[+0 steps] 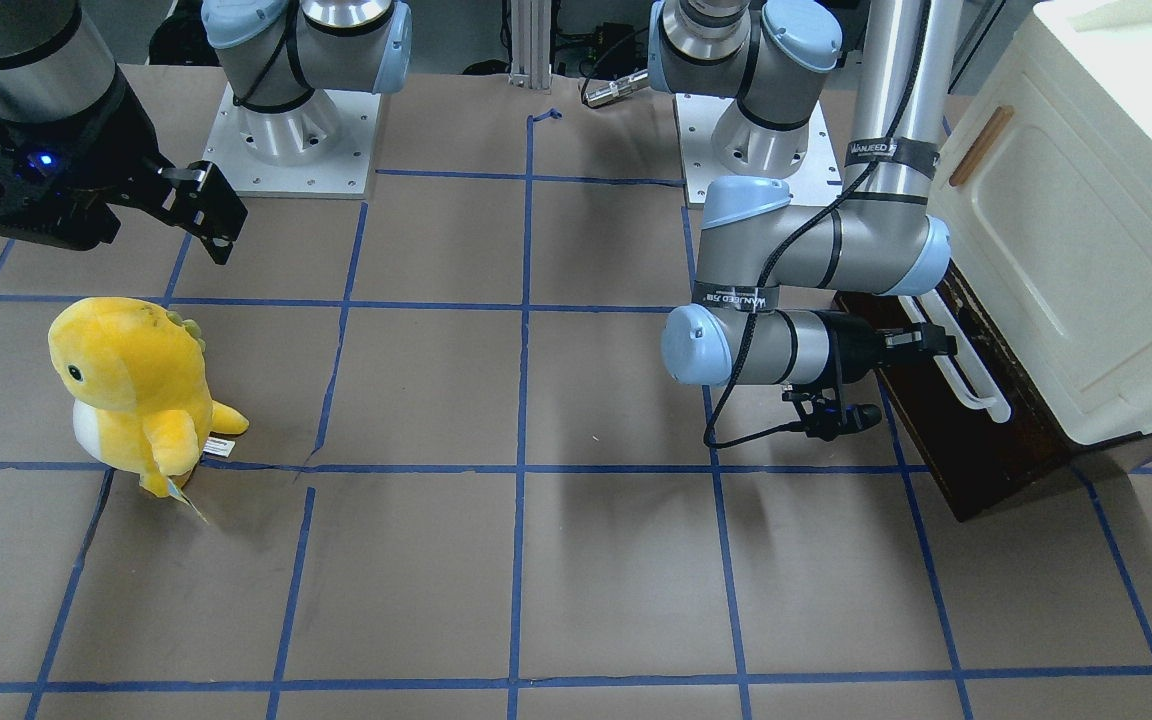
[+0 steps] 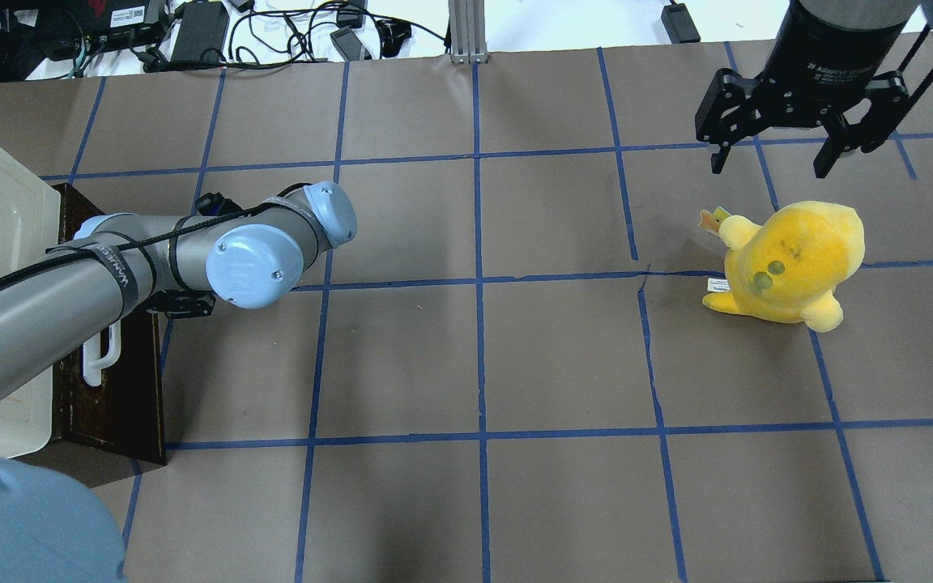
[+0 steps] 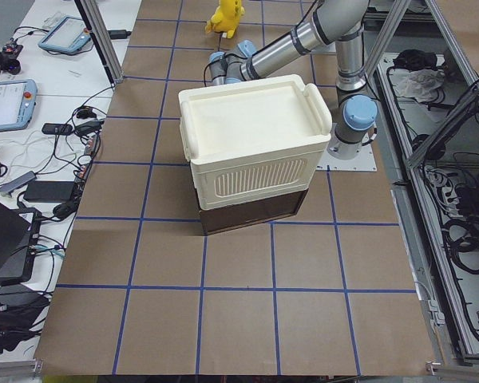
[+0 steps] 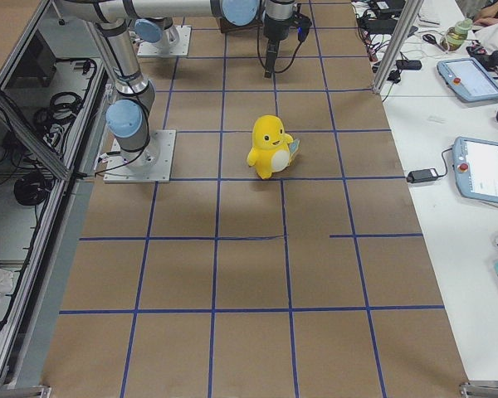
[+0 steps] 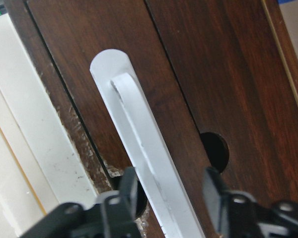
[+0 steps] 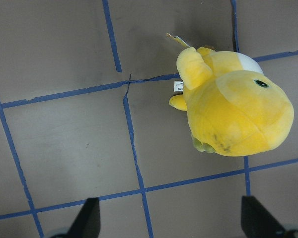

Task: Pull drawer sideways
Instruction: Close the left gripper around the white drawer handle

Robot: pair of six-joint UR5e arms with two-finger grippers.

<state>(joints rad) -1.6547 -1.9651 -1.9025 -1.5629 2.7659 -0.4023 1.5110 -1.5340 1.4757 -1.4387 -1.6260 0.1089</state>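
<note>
The drawer (image 1: 996, 440) has a dark brown wooden front and sits at the foot of the cream cabinet (image 1: 1086, 250). Its long white bar handle (image 1: 971, 375) runs along the front. None of the drawer's interior shows. My left gripper (image 1: 936, 342) is at the handle's middle. In the left wrist view the gripper (image 5: 169, 198) is open, its fingers (image 5: 126, 191) on either side of the handle (image 5: 139, 134), with a gap on the right side. My right gripper (image 2: 782, 158) is open and empty, hanging above the table far from the drawer.
A yellow plush dinosaur (image 2: 790, 263) stands on the brown paper table below my right gripper and also shows in the right wrist view (image 6: 233, 109). The cabinet door carries a small wooden handle (image 1: 981, 145). Both arm bases (image 1: 286, 130) stand at the table's robot side.
</note>
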